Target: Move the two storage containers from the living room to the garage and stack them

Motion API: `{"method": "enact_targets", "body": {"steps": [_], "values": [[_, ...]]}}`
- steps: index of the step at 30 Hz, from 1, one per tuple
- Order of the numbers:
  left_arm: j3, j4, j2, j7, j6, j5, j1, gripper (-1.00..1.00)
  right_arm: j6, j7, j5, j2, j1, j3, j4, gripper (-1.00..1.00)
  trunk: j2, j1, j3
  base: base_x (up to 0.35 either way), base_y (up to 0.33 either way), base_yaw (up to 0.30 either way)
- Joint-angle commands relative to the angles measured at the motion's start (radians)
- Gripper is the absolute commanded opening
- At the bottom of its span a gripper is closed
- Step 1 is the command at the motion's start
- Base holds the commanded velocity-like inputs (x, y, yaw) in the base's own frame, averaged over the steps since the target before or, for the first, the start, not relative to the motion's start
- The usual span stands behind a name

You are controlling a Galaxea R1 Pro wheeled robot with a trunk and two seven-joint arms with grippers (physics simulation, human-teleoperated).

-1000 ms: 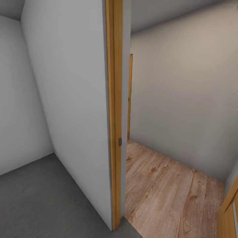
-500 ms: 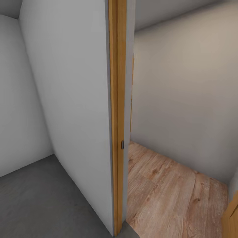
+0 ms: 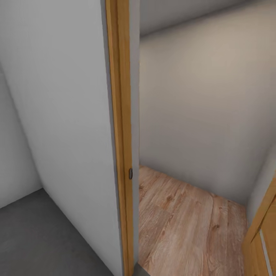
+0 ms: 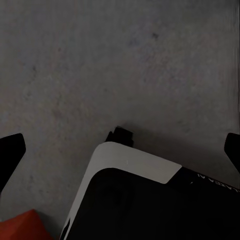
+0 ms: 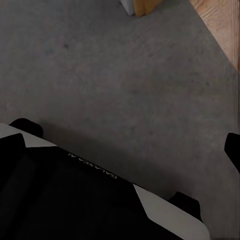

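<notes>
An orange-red corner [image 4: 20,227], seemingly of a storage container, lies on the grey concrete floor [image 4: 120,65] beside my black and white base [image 4: 150,200] in the left wrist view; the rest of it is cut off. My left gripper [image 4: 120,150] hangs over that floor, open, its dark fingertips [image 4: 10,155] far apart with nothing between them. Above the same grey floor [image 5: 125,75] near my base [image 5: 75,200], my right gripper [image 5: 122,147] is also open and holds nothing.
In the head view a wooden door jamb [image 3: 120,153] at the end of a white wall [image 3: 65,115] stands close ahead. Grey floor [image 3: 34,237] lies to its left, light wood-plank floor [image 3: 184,230] to its right. Another wooden frame [image 3: 262,237] stands at the lower right.
The head view has shifted: the jamb now sits further left and nearer, and the lower-right wooden frame shows more. That is camera motion; nothing in the scene has moved.
</notes>
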Motion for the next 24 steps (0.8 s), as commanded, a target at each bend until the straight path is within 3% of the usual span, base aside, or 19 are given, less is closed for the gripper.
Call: {"method": "enact_targets", "body": {"steps": [1,24], "values": [[0.004,0.001,0.0,0.002,0.001,0.002,-0.001,1.0,-0.008,0.0,0.0,0.0,-0.002,0.008,0.005,1.0,-0.001,0.0,-0.001,0.002,0.001,-0.285],[0.004,0.001,0.002,0.002,0.001,0.003,-0.001,1.0,-0.008,0.0,0.0,0.001,-0.002,0.008,0.005,1.0,-0.001,0.0,0.012,0.0,0.0,-0.285]]}}
